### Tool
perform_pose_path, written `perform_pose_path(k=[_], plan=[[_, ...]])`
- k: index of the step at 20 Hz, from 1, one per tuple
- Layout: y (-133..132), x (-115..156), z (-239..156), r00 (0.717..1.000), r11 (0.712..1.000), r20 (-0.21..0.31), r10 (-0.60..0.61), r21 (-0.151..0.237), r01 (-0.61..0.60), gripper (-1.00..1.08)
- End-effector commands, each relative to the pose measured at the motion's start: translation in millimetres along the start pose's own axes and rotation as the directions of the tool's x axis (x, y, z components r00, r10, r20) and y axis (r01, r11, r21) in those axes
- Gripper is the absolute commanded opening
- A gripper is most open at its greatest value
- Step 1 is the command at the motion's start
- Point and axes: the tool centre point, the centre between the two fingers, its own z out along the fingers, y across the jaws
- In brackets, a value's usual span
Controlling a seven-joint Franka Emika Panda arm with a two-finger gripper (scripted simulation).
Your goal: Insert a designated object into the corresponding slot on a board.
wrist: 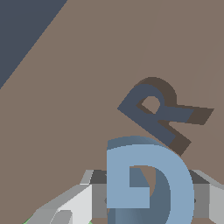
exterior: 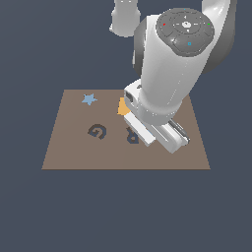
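Blue G (wrist: 148,183) outside G slot (exterior: 97,131)

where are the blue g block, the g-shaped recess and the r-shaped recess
blue G block (wrist: 175,183): wrist view, on its curved outer band
G-shaped recess (exterior: 97,131): exterior view, on its dark ring
R-shaped recess (wrist: 154,114): wrist view, on its diagonal leg

Light-blue G block (wrist: 148,183), brown board (exterior: 74,147) (dark G recess (exterior: 97,131)), orange shape (exterior: 122,107).
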Motion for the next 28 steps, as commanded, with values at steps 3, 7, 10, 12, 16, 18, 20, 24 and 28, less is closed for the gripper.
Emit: perform_pose_path(k=[3,7,10,12,16,18,20,24,28], plan=[[6.2,34.4,-1.5,0.974,0.974,0.0,0.225,0.0,-0.225,-1.0],[17.9,61.6,-2.6,0.914,0.914,0.0,0.406,0.0,-0.406,-1.0],[30.0,79.8,-3.3,0.848,0.848,0.0,0.53,0.0,-0.53,-1.0],[39.1,90.5,-3.8,0.797,0.797,0.0,0.604,0.0,-0.604,-1.0],[57.4,106.9,-4.5,0.692,0.692,0.0,0.722,0.0,-0.722,-1.0],[65.9,112.9,-4.9,0.643,0.643,0.0,0.766,0.0,-0.766,-1.0],[73.8,117.6,-5.1,0.597,0.597,-0.001,0.802,0.0,-0.802,-1.0],[87.0,123.8,-5.5,0.521,0.521,-0.001,0.854,0.0,-0.854,-1.0],[95.7,126.9,-5.7,0.47,0.47,-0.001,0.883,-0.001,-0.883,-1.0]])
